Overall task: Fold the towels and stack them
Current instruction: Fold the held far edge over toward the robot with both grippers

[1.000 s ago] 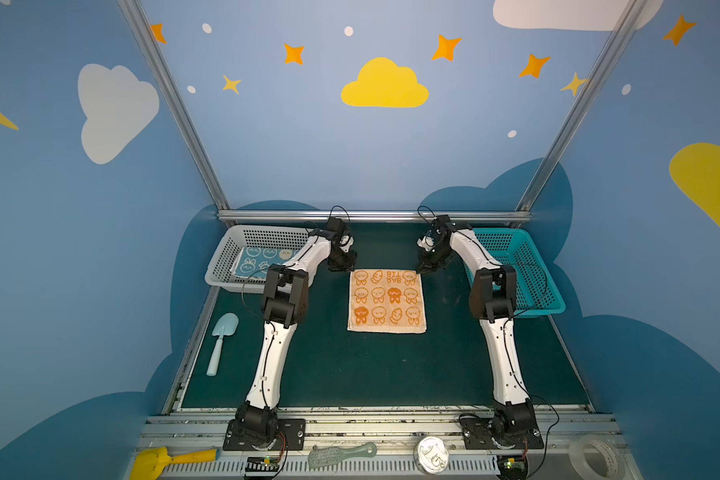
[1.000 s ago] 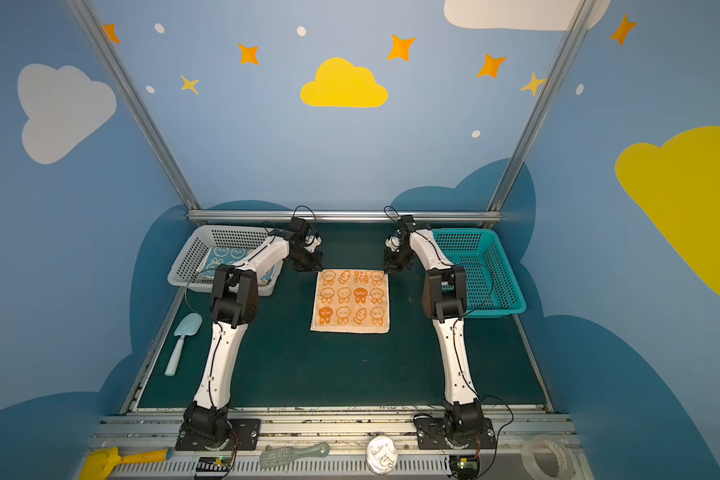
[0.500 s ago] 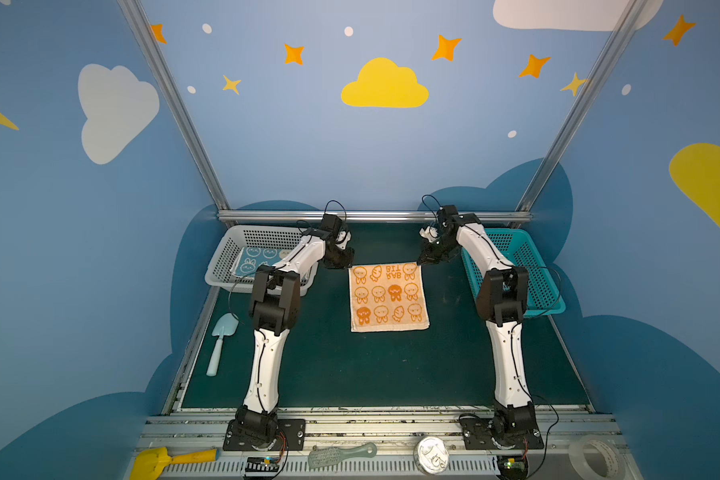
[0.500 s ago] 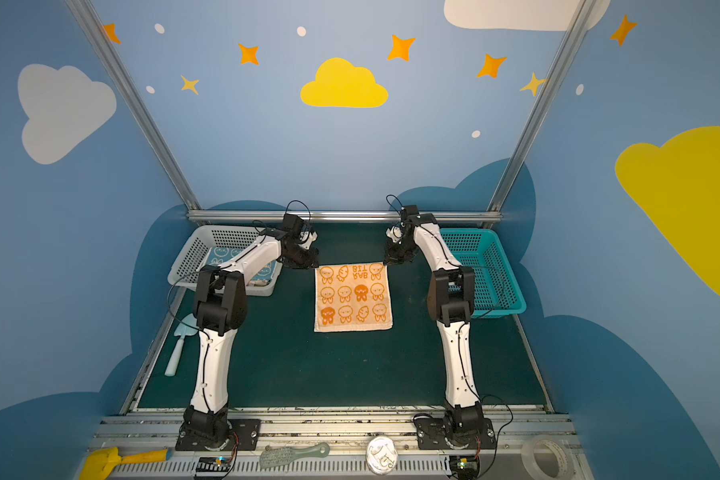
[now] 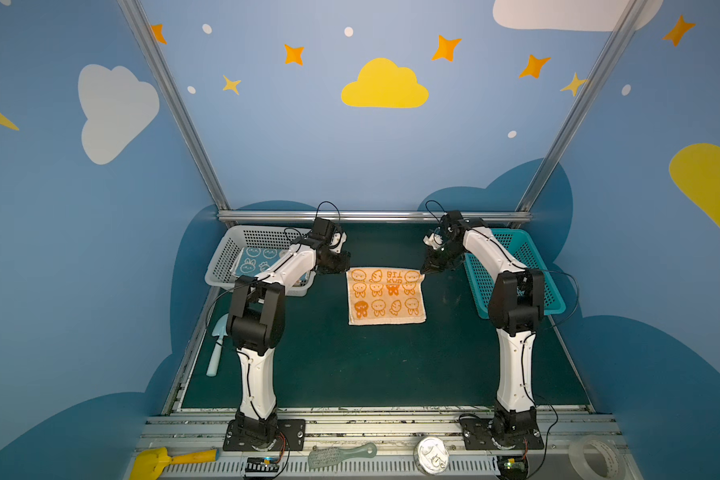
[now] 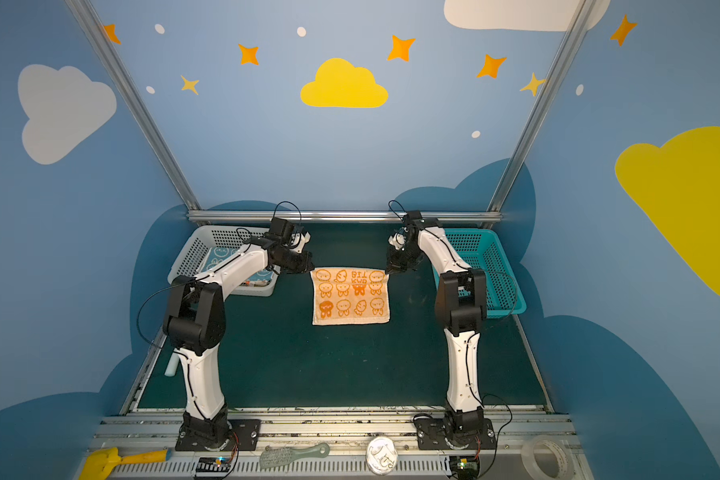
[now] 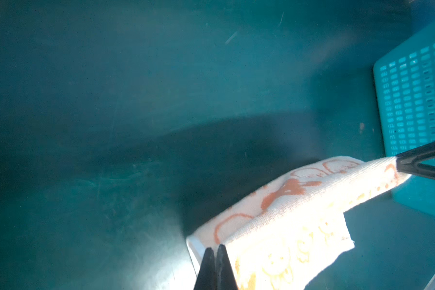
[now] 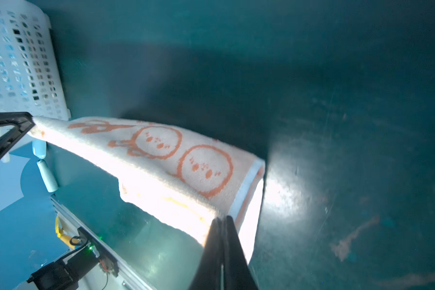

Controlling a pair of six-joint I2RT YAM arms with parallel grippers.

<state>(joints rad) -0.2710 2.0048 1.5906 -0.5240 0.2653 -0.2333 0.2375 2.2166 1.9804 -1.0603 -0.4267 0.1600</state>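
Dark green desk (image 5: 350, 365): the orange towel (image 5: 385, 297) lies mid-desk with its far edge raised. The left hand (image 5: 346, 271) is pinched tight on one far corner and the right hand (image 5: 424, 272) on the other. For a clean fold, carry both corners level and together to the near edge, keeping the edge taut, and match the corners before release.

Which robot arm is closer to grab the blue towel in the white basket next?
Left, probably. The left gripper grips the orange towel right beside the white basket with the blue towel; the right gripper grips its opposite corner.
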